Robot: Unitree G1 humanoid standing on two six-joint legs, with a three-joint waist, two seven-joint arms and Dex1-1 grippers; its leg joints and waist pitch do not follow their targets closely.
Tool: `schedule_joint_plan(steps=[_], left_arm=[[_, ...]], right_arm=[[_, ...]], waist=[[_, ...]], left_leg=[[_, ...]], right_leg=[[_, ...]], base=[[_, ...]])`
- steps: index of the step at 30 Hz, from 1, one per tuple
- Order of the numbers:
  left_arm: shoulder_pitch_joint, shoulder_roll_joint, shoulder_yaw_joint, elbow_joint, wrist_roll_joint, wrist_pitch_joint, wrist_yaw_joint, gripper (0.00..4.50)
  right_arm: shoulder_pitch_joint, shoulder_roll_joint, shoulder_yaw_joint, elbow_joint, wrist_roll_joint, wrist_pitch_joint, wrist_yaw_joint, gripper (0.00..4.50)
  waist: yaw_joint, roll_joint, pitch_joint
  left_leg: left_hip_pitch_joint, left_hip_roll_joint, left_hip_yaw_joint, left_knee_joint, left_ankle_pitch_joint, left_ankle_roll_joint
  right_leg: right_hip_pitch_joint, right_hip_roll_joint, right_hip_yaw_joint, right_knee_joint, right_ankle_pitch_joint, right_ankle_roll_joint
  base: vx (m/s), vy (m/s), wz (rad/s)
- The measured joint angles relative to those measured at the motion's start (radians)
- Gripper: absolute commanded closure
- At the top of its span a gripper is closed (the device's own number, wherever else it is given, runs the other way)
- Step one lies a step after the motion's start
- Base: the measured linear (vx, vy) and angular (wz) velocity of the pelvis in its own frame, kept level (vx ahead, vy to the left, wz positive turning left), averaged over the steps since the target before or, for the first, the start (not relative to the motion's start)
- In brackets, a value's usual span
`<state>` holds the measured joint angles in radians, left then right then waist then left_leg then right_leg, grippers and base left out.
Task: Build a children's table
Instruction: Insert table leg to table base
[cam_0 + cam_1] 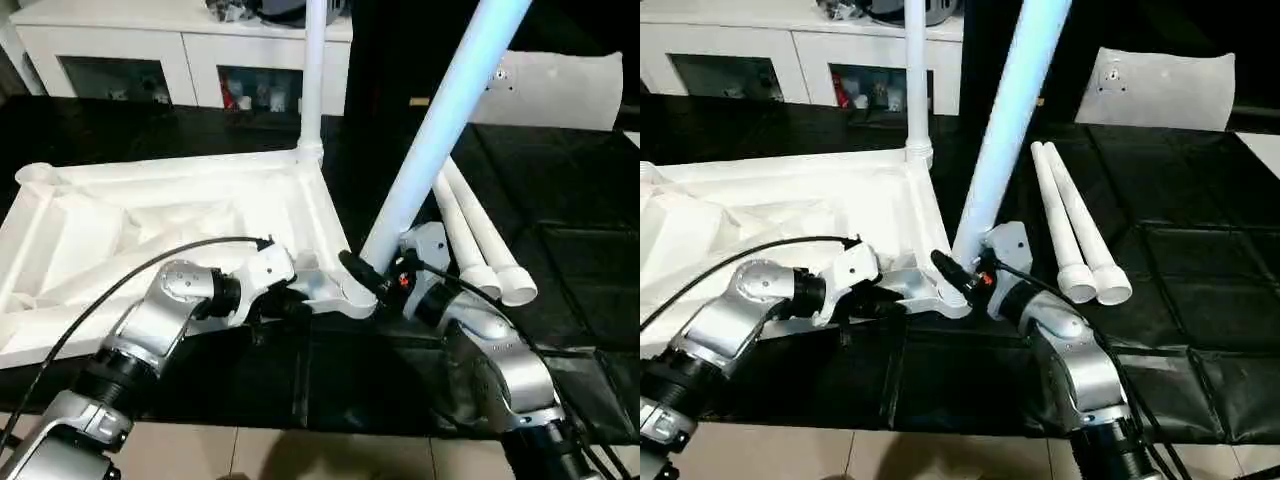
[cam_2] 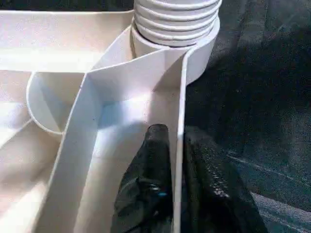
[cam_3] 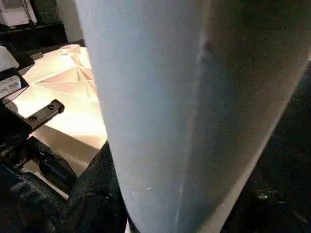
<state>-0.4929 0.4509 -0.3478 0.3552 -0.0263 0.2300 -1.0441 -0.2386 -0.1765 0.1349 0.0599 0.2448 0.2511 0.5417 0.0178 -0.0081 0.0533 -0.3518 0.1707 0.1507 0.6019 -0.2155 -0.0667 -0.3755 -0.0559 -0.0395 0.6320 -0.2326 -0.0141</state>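
Both forearms are silver, rounded metal shells with black joint rings. A thin black cable arcs over the left forearm (image 1: 165,310) (another runs along the right forearm (image 1: 495,360)). Each end effector has textured black fingers (image 2: 146,194), and a small red spot shows at the right wrist.

The white tabletop (image 1: 170,225) lies upside down on the dark table, its ribs facing up. One white leg (image 1: 314,75) stands straight up in the far corner hole. Another leg (image 1: 440,125) leans at a tilt, its ridged end in the near corner hole. Two more legs (image 1: 480,240) lie side by side nearby.
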Motion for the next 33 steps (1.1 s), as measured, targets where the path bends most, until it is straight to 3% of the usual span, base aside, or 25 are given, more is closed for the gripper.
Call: schedule_joint_plan(steps=[8, 16, 24, 33], left_arm=[[0.0, 0.007, 0.002, 0.005, -0.001, -0.011, -0.021, 4.5], [-0.011, 0.015, -0.005, 0.018, 0.006, -0.027, -0.044, 4.5], [-0.04, 0.042, -0.033, 0.059, 0.023, -0.106, -0.117, 4.5], [-0.075, 0.035, -0.054, 0.114, 0.032, -0.132, -0.139, 4.5]], right_arm=[[0.0, 0.006, 0.0, 0.0, -0.001, 0.0, 0.001, 2.6], [-0.005, 0.003, 0.003, 0.004, -0.002, 0.002, 0.013, 2.6], [-0.07, -0.07, 0.052, 0.016, -0.003, 0.078, 0.141, 2.6], [-0.092, -0.106, 0.069, 0.032, -0.012, 0.085, 0.21, 2.6]], waist=[[0.001, 0.0, 0.0], [-0.002, 0.0, 0.0], [-0.007, 0.0, 0.0], [0.013, -0.001, -0.001]], left_leg=[[0.0, 0.0, 0.001, 0.0, 0.0, 0.0], [-0.001, 0.0, 0.001, -0.001, 0.0, 0.0], [0.0, 0.001, 0.001, -0.003, 0.0, 0.0], [0.002, 0.001, 0.001, -0.002, 0.001, 0.0]], right_leg=[[0.0, 0.0, 0.0, 0.0, 0.0, 0.0], [-0.001, 0.0, 0.0, -0.001, 0.0, 0.0], [0.0, 0.0, 0.0, -0.001, 0.0, 0.0], [0.006, 0.0, 0.0, -0.001, 0.0, 0.0]], base=[[0.0, 0.0, 0.0], [0.0, 0.0, 0.0], [0.0, 0.0, 0.0], [0.0, 0.0, 0.0]])
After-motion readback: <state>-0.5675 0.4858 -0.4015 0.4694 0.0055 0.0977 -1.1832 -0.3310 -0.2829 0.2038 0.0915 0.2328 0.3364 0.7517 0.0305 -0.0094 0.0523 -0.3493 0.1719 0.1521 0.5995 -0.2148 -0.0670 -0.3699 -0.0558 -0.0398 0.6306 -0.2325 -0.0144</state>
